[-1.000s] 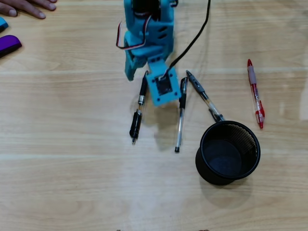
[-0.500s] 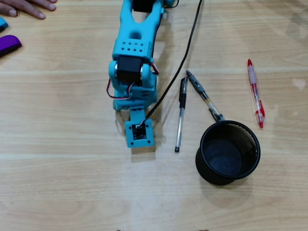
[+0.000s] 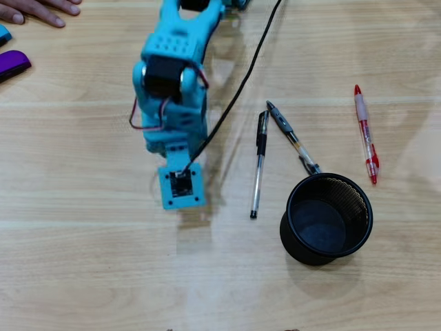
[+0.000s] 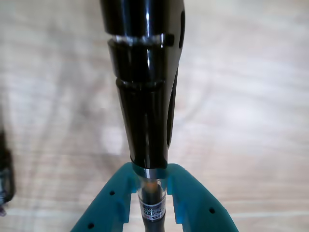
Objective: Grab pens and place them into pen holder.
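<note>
In the wrist view my teal gripper (image 4: pixel 149 181) is shut on a black pen (image 4: pixel 145 96), which has a clear band at the fingers (image 4: pixel 113 198) and is held above the wooden table. In the overhead view the arm (image 3: pixel 172 89) hides this pen and the gripper's fingers. Three pens lie on the table: a clear one with a black cap (image 3: pixel 258 165), a grey-and-clear one (image 3: pixel 293 138) and a red one (image 3: pixel 366 134). The black mesh pen holder (image 3: pixel 296 248) stands upright and empty to the right of the arm, just below the grey pen's tip.
A black cable (image 3: pixel 241 89) runs from the wrist camera (image 3: pixel 182 185) to the top edge. A person's hand (image 3: pixel 41 10), a purple object (image 3: pixel 12 63) and a blue item (image 3: pixel 3 33) are at the top left. A dark blurred thing (image 4: pixel 5 174) is at the wrist view's left edge.
</note>
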